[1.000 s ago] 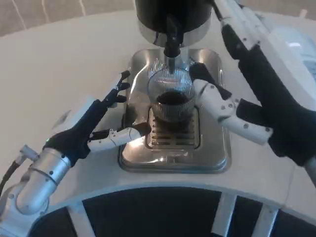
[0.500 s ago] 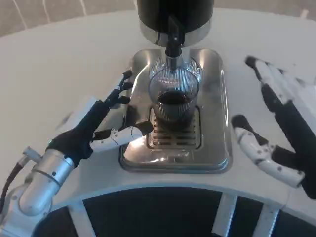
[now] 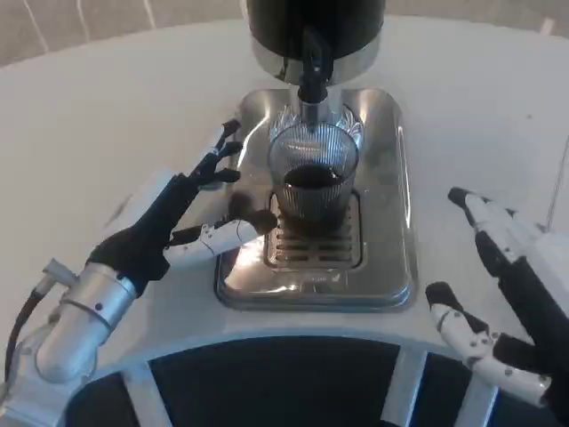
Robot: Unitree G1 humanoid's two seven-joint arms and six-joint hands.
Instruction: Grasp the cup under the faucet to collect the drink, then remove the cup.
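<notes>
fingers [image 3: 222, 156] spread, empty, both hands | cup [image 3: 313, 178] under faucet [image 3: 312, 67], sides free

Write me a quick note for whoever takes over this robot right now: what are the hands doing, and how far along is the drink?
Left hand: open, fingers spread just left of the cup, not gripping it.
Right hand: open, holding nothing, off to the right of the tray.
Cup: upright on the tray's grate, under the faucet, with dark drink in it.
Done: drink collected.
Left: grasp the cup and take it from under the faucet.
</notes>
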